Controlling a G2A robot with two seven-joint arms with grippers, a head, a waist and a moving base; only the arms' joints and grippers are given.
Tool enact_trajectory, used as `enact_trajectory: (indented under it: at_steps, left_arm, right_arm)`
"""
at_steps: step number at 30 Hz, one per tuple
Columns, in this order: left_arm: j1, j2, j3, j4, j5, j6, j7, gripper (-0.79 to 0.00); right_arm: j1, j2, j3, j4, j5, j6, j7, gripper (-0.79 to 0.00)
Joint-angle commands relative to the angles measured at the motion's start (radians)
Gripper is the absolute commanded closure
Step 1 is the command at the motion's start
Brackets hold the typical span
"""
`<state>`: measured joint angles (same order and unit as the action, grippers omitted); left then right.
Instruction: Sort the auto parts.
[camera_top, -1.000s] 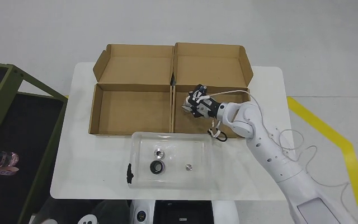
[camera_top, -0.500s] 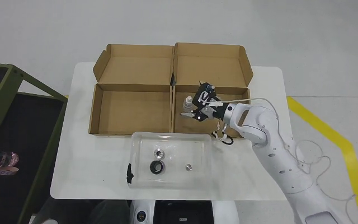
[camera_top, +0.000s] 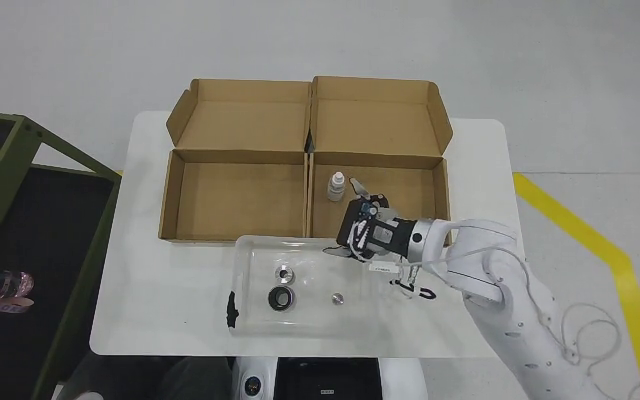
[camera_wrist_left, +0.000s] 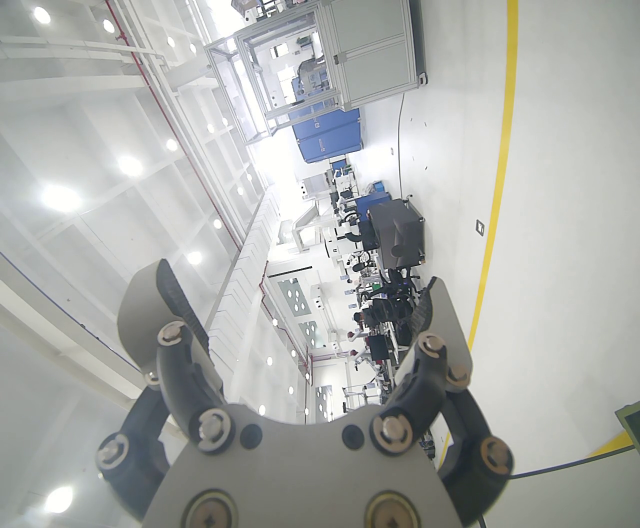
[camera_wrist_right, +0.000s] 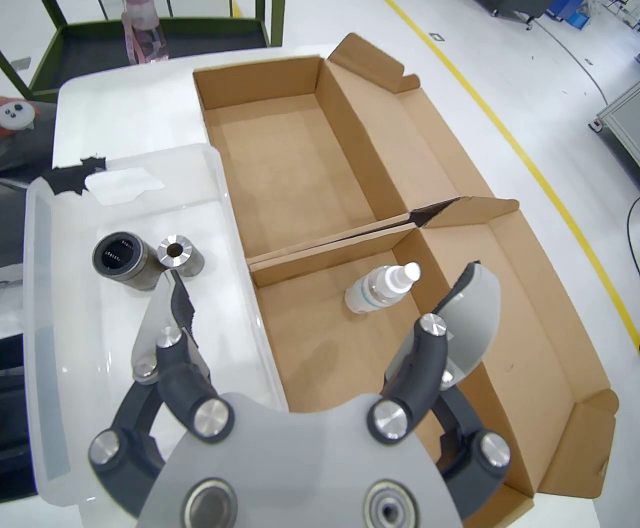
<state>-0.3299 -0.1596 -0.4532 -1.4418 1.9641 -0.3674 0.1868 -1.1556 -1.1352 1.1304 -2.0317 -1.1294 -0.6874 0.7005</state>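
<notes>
A small white spray bottle (camera_top: 338, 186) (camera_wrist_right: 380, 292) stands in the right cardboard box (camera_top: 420, 190) (camera_wrist_right: 525, 320). My right gripper (camera_top: 346, 220) (camera_wrist_right: 325, 290) hangs open and empty over the seam between that box and the clear plastic bin (camera_top: 240, 260) (camera_wrist_right: 220, 165), a little short of the bottle. In the bin sit a black linear bearing (camera_top: 281, 298) (camera_wrist_right: 122, 255), a small metal bushing (camera_top: 285, 273) (camera_wrist_right: 177, 255) and another small metal part (camera_top: 338, 297). My left gripper (camera_wrist_left: 297, 290) is open and empty, pointing up into the room.
The left cardboard box (camera_top: 235, 200) (camera_wrist_right: 280, 145) holds nothing; both lids stand open at the back. A green-framed cart (camera_top: 40, 200) stands left of the white table (camera_top: 140, 280).
The right gripper let go of the bottle in the right box, then drew back toward the clear bin with its fingers spread.
</notes>
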Motion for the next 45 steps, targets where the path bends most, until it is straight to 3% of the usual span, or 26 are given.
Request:
enact_trajectory:
  at_steps: [1,22,45]
  left_arm:
    - [0.000,0.000,0.000,0.000,0.000,0.000,0.000,-0.785]
    - [0.000,0.000,0.000,0.000,0.000,0.000,0.000,-0.785]
    - [0.000,0.000,0.000,0.000,0.000,0.000,0.000,-0.785]
  right_arm:
    - [-0.018,0.003,-0.005,-0.011,-0.008,-0.012,0.013,-0.785]
    - [-0.152,0.037,-0.101,-0.120,-0.093,-0.151,0.137,-0.785]
    - [-0.111,0.034,-0.241,-0.064,-0.294,-0.074,0.238,-0.785]
